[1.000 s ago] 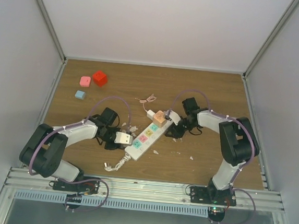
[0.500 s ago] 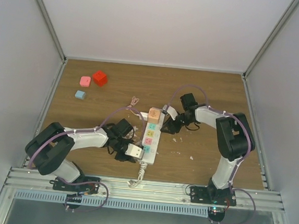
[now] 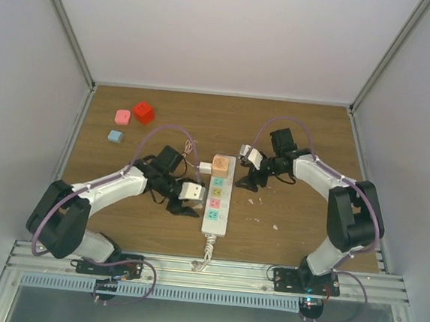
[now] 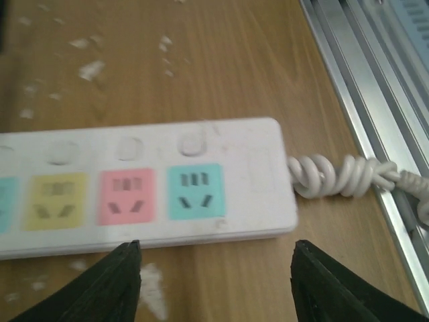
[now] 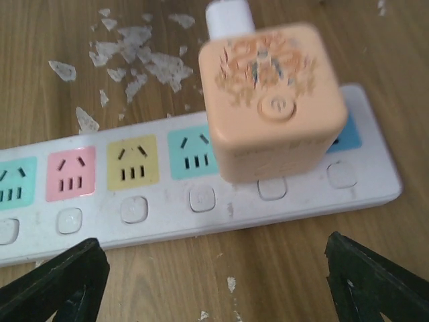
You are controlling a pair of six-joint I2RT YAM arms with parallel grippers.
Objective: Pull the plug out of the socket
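The socket (image 3: 217, 199) is a long white strip with pastel outlet panels, lying lengthwise toward the near edge, its twisted white cord (image 3: 205, 252) at the near end. The plug (image 3: 220, 166), a peach cube, sits in the far outlet. In the left wrist view the socket (image 4: 134, 188) and cord (image 4: 342, 176) lie just beyond my left gripper (image 4: 214, 253), which is open and empty. My left gripper (image 3: 188, 206) stands left of the strip. My right gripper (image 3: 245, 182) stands right of it, open; the right wrist view shows the plug (image 5: 271, 100) on the socket (image 5: 167, 201) beyond the right gripper (image 5: 214, 258).
A red cube (image 3: 143, 112), a pink block (image 3: 122, 116) and a pale blue block (image 3: 115, 136) lie at the far left. A thin pinkish cable (image 3: 194, 149) runs from the plug. White flakes (image 3: 275, 227) dot the wood. A metal rail (image 3: 206, 267) borders the near edge.
The socket has swung from diagonal to lengthwise. Both grippers have opened and now stand off the strip, one on each side. The plug is still in its outlet.
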